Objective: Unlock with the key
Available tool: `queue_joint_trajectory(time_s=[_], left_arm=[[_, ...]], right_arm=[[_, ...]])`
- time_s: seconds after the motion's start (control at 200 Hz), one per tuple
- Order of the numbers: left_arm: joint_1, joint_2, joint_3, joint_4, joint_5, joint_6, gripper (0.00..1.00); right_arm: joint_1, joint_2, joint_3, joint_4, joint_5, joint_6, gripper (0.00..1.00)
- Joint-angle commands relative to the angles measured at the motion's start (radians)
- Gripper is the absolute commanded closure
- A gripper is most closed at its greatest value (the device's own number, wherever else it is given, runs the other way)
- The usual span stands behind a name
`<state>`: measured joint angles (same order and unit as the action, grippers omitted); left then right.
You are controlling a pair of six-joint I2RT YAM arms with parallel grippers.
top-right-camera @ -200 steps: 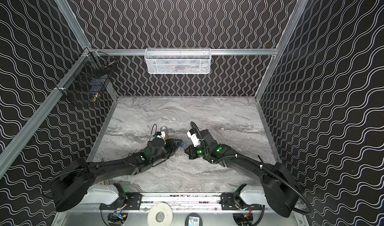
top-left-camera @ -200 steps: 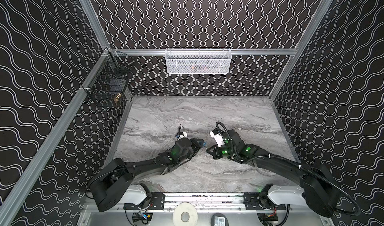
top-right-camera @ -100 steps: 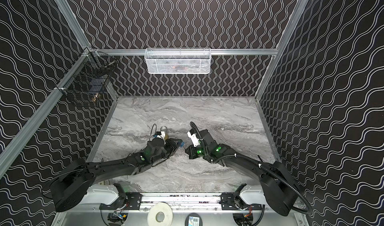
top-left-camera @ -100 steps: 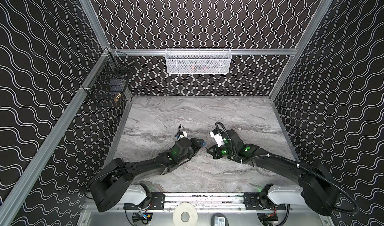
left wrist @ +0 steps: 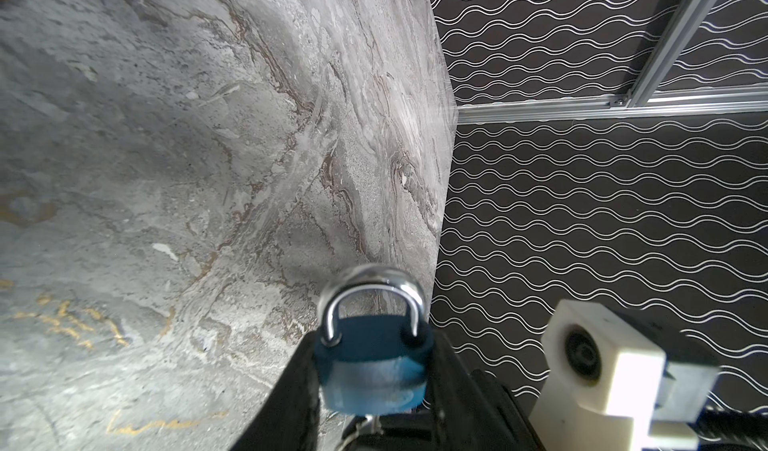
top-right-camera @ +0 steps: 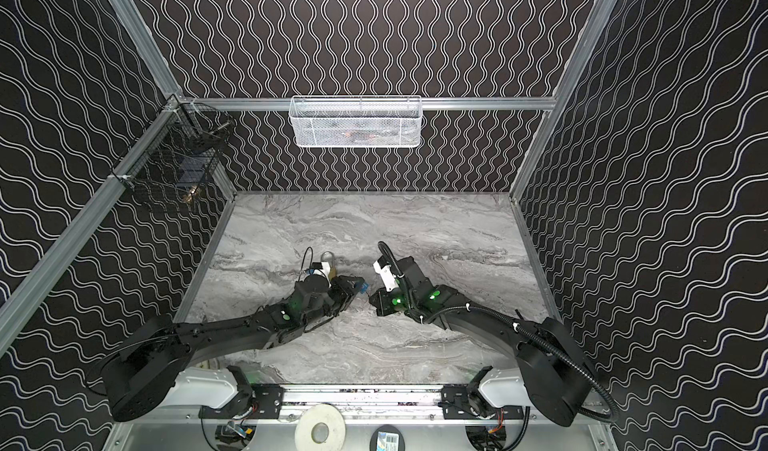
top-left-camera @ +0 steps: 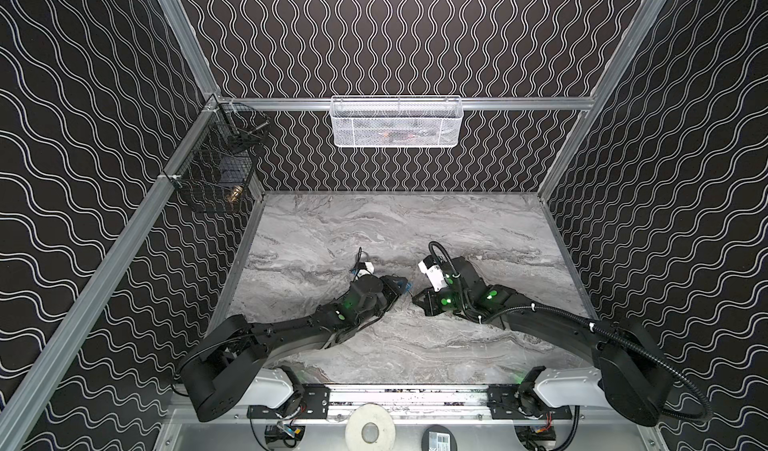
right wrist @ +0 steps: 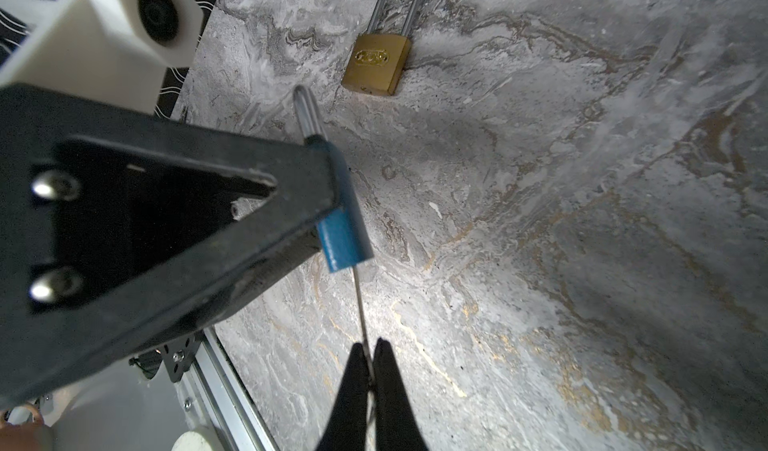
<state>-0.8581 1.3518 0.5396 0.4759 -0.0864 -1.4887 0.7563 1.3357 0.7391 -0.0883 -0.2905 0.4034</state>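
Nothing visibly shifts: the left gripper (left wrist: 372,386) stays clamped on the blue padlock (left wrist: 365,345) near the table (top-left-camera: 374,228) centre. The right gripper (top-left-camera: 415,300), at its 4 o'clock in a top view, stays pinched on the key (right wrist: 360,307), apparently seated. Turning remains.

Blue padlock (left wrist: 371,363) in left hand (left wrist: 372,351)

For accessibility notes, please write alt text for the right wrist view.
The right gripper pinches a thin key reaching the underside of a blue padlock held by the left gripper. A brass padlock lies apart on the marble table.
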Motion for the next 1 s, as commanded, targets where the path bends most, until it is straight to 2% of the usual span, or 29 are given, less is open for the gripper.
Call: queue_joint_trajectory(time_s=[0.0, 0.305, 0.711, 0.996], left_arm=[[0.001, 0.004, 0.003, 0.063, 0.02, 0.011, 0.79], [0.001, 0.014, 0.012, 0.063, 0.039, 0.03, 0.79], [-0.001, -0.012, 0.059, -0.083, 0.014, 0.115, 0.79], [-0.003, 0.002, 0.058, -0.074, 0.013, 0.114, 0.79]], right_arm=[[0.001, 0.009, 0.02, 0.008, -0.019, -0.01, 1.0], [-0.005, 0.02, 0.052, -0.014, -0.025, -0.015, 1.0], [-0.011, 0.025, 0.082, -0.06, -0.001, 0.002, 1.0], [-0.014, 0.01, 0.088, -0.06, 0.012, 0.006, 1.0]])
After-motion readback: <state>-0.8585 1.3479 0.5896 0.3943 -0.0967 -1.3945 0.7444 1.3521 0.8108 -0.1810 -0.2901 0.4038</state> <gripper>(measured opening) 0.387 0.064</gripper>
